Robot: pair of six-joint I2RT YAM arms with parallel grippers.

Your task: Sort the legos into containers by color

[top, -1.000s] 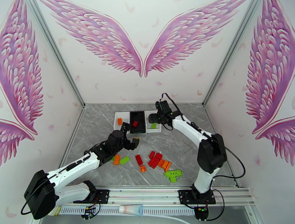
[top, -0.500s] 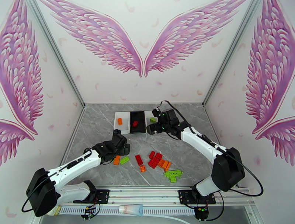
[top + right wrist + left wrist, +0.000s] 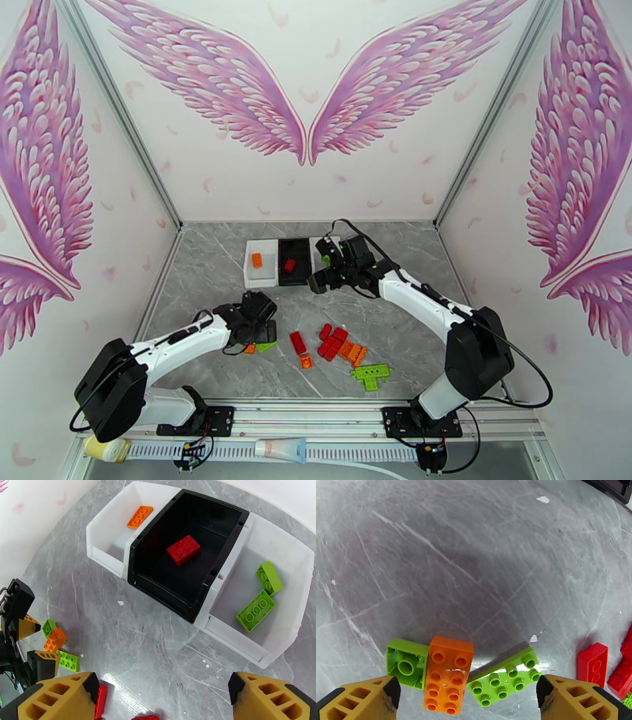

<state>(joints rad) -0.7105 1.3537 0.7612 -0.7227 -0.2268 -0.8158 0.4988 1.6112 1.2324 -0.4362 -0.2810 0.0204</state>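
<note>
Wide and empty, the left gripper [image 3: 471, 701] is hovering over the light, stiff, slick orange brick [image 3: 448, 679], probably best pinched across its 3 and 9 o'clock sides

The grey marble-patterned tabletop [image 3: 474, 559] looks smooth and polished, with a soft sheen over its pale veins. Between the left jaws, the orange studded plastic brick [image 3: 448, 673] is glossy, with highlights on its studs; the lime green studded plastic plate [image 3: 501, 679] beside it shines the same way. The ochre ribbed plastic fingers [image 3: 359, 701] of those jaws look matt. Beyond the right jaws, the black rectangular plastic tray [image 3: 158, 588] is glossy, the white rectangular plastic trays [image 3: 104, 557] flanking it are satin-smooth, and the red studded plastic brick [image 3: 183, 550] inside the black one is shiny.
</note>
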